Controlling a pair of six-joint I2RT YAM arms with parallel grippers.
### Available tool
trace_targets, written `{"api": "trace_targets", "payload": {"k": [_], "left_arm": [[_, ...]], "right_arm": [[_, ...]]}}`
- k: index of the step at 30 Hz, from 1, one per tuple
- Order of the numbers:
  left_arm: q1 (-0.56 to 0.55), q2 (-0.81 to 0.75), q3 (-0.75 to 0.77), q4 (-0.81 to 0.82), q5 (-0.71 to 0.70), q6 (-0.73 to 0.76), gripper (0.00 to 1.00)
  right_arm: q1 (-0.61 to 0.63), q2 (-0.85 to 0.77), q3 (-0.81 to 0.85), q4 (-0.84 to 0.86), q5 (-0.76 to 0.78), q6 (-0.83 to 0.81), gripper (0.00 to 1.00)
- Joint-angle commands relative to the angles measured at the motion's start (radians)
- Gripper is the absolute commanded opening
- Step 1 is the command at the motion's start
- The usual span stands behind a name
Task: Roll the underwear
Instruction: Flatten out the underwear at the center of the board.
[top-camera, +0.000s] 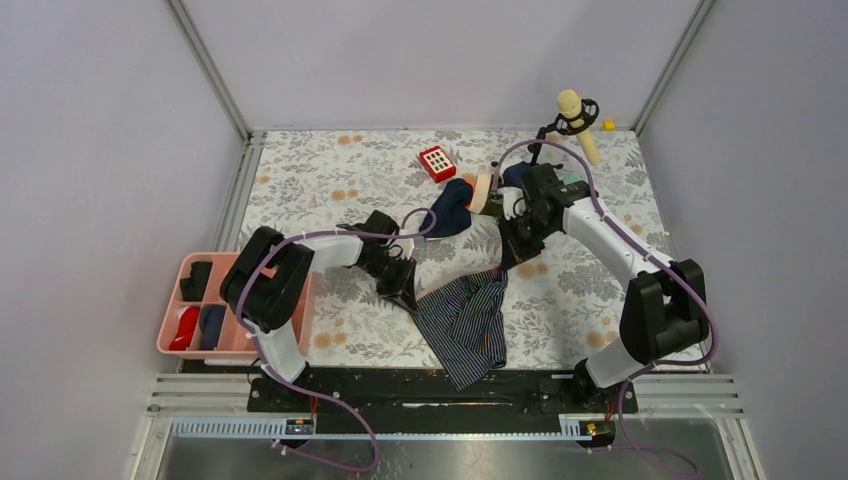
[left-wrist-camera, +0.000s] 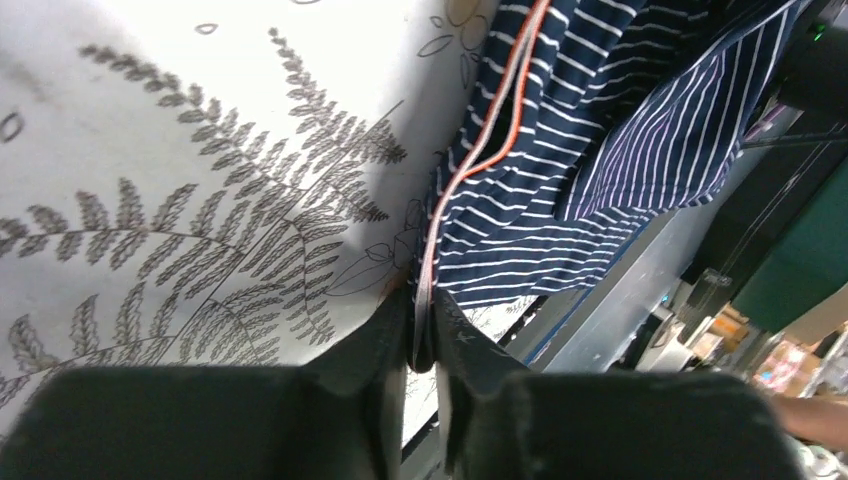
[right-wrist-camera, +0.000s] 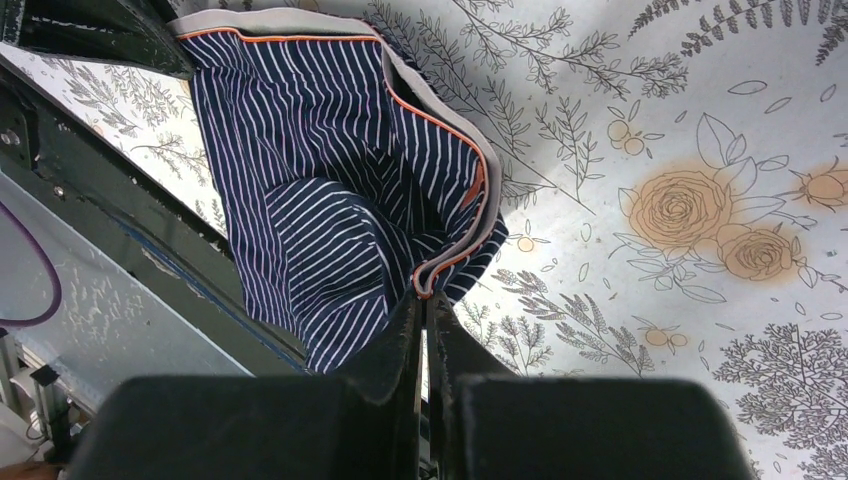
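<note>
The underwear (top-camera: 465, 325), navy boxer shorts with thin pale stripes and a grey, orange-edged waistband, hangs between both grippers over the table's near middle, its lower end draped past the front edge. My left gripper (top-camera: 404, 293) is shut on the waistband's left end (left-wrist-camera: 424, 300). My right gripper (top-camera: 507, 262) is shut on the waistband's right corner (right-wrist-camera: 424, 292). In the right wrist view the striped cloth (right-wrist-camera: 330, 200) hangs loose below the waistband, with the left gripper's dark fingers at the top left corner.
A pink tray (top-camera: 190, 345) with small items stands at the near left. At the back lie a plain navy cloth (top-camera: 450, 210), a red block (top-camera: 437, 162) and a microphone on a stand (top-camera: 577, 122). Black rails (top-camera: 400, 390) run along the front edge.
</note>
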Motion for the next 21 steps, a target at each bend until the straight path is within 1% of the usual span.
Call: {"api": "trace_targets", "payload": {"k": [1, 4, 7, 9, 11, 12, 13, 15, 17, 21], "left_arm": [[-0.009, -0.011, 0.074, -0.035, 0.014, 0.096, 0.09], [0.01, -0.063, 0.15, -0.107, -0.017, 0.186, 0.02], [0.055, -0.16, 0.236, -0.194, -0.027, 0.328, 0.0], [0.089, -0.232, 0.294, -0.268, -0.037, 0.438, 0.0], [0.11, -0.286, 0.361, -0.335, -0.065, 0.538, 0.0], [0.118, -0.304, 0.388, -0.365, -0.079, 0.579, 0.0], [0.119, -0.321, 0.41, -0.394, -0.094, 0.61, 0.0], [0.12, -0.346, 0.446, -0.438, -0.107, 0.639, 0.0], [0.12, -0.366, 0.468, -0.464, -0.108, 0.633, 0.0], [0.118, -0.422, 0.484, -0.483, -0.136, 0.62, 0.0]], "right_arm": [[-0.015, -0.06, 0.03, -0.047, -0.02, -0.01, 0.0], [-0.024, -0.093, 0.077, -0.088, -0.022, -0.053, 0.0], [-0.066, -0.166, 0.093, -0.105, -0.071, -0.114, 0.0], [-0.11, -0.238, 0.064, -0.081, -0.155, -0.18, 0.0], [-0.163, -0.323, 0.004, -0.01, -0.236, -0.225, 0.0], [-0.185, -0.379, -0.027, 0.023, -0.261, -0.239, 0.0], [-0.196, -0.402, -0.05, 0.047, -0.274, -0.255, 0.0], [-0.204, -0.469, -0.087, 0.077, -0.28, -0.273, 0.0], [-0.204, -0.514, -0.115, 0.103, -0.277, -0.27, 0.0], [-0.205, -0.602, -0.147, 0.145, -0.265, -0.221, 0.0]]}}
